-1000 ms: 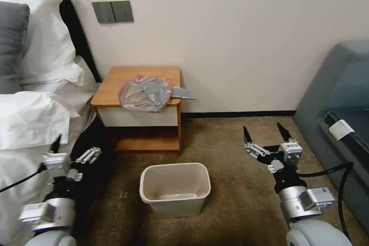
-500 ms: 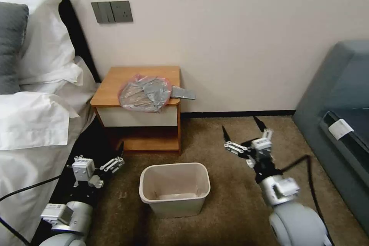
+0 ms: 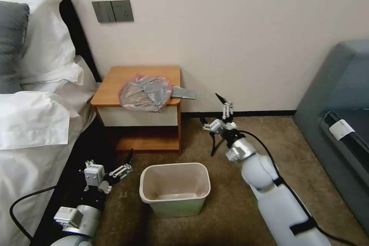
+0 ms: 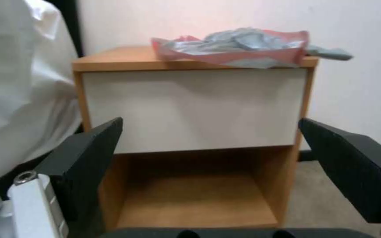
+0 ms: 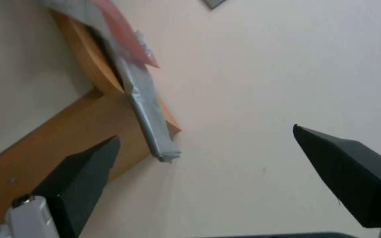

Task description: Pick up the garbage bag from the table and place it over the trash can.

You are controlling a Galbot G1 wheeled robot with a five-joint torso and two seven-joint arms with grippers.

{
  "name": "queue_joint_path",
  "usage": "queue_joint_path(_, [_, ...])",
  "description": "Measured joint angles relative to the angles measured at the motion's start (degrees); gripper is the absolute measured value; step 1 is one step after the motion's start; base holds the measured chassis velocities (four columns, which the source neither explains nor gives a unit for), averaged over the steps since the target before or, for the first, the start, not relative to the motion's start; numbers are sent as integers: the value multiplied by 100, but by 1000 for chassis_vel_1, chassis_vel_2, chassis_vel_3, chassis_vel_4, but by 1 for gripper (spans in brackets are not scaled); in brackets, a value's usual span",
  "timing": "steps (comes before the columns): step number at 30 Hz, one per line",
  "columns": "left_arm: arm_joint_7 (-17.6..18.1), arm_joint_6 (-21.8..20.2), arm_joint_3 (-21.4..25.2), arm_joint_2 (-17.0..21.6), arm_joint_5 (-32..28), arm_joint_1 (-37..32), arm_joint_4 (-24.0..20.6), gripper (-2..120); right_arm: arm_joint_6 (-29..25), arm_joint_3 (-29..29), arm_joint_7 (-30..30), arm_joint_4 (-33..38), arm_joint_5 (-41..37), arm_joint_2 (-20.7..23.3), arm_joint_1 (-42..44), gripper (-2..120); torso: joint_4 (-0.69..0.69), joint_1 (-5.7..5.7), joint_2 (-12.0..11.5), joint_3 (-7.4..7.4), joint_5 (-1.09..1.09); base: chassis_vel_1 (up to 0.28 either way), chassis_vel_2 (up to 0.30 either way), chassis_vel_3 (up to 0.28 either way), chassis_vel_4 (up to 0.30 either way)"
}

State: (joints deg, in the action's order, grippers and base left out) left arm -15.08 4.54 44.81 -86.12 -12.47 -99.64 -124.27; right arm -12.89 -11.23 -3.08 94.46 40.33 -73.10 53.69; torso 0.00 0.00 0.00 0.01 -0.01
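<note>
The garbage bag [image 3: 145, 93] lay crumpled on the worktop [image 3: 115, 80], a grey tail hanging off the edge nearest my right pincer [image 3: 212, 112], which was spread wide and empty. I judged the film light, limp and slippery; that tail looked the easiest hold. My left pincer [image 3: 128, 160], also released, hovered low above the carpet [image 3: 238, 138], beside the trash can [image 3: 175, 189].

Wooden table [image 3: 115, 84] bearing garbage bag [image 3: 145, 93], trash can [image 3: 175, 188] on carpet [image 3: 230, 138]
</note>
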Motion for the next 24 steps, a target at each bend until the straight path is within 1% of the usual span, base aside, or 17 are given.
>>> queue_joint_path(2, [64, 0, 34, 1, 12, 54, 54, 99, -47, 147, 26, -325, 136, -6, -322, 100, -1, 0, 0, 0, 0, 0, 0, 0, 0])
queue_joint_path(3, [64, 0, 34, 1, 12, 54, 54, 99, -47, 147, 26, -325, 136, -6, -322, 100, -1, 0, 0, 0, 0, 0, 0, 0, 0])
queue_joint_path(5, [135, 0, 71, 5, 50, 100, 95, 99, -92, 296, 68, -669, 245, -22, -704, 100, 0, 0, 0, 0, -1, 0, 0, 0, 0])
queue_joint_path(6, [135, 0, 71, 5, 50, 100, 95, 99, -92, 296, 68, -669, 245, -22, -704, 100, 0, 0, 0, 0, -1, 0, 0, 0, 0])
queue_joint_path(10, [200, -10, 101, 15, 54, 141, 162, 99, -156, 558, 94, -1240, 460, -134, -1291, 100, 1, 0, 0, 0, -1, 0, 0, 0, 0])
queue_joint_path(11, [200, -10, 101, 15, 54, 141, 162, 99, -156, 558, 94, -1240, 460, -134, -1291, 100, 1, 0, 0, 0, -1, 0, 0, 0, 0])
queue_joint_path(13, [201, -12, 105, 13, 54, 136, 176, 99, -168, 670, 93, -1493, 534, -203, -1490, 100, 1, 0, 0, 0, 0, 0, 0, 0, 0])
queue_joint_path(17, [201, -12, 115, 4, 54, 121, 176, 99, -185, 735, 83, -1746, 608, -272, -1677, 100, 1, 0, 0, 0, 0, 0, 0, 0, 0])
queue_joint_path(20, [199, -12, 120, 2, 54, 118, 174, 99, -185, 748, 78, -1779, 608, -274, -1702, 100, 1, 0, 0, 0, 0, 0, 0, 0, 0])
queue_joint_path(21, [197, -12, 129, 2, 54, 110, 169, 99, -186, 768, 68, -1836, 607, -278, -1735, 94, 0, 0, 0, 0, 0, 0, 0, 0, 0])
queue_joint_path(22, [197, -12, 129, 2, 54, 110, 169, 99, -186, 768, 68, -1836, 607, -278, -1735, 94, 0, 0, 0, 0, 0, 0, 0, 0, 0])
queue_joint_path(24, [196, -3, 143, 1, 54, 97, 145, 99, -187, 826, 43, -1933, 589, -280, -1768, 85, 0, 0, 0, 0, 0, 0, 0, 0, 0])
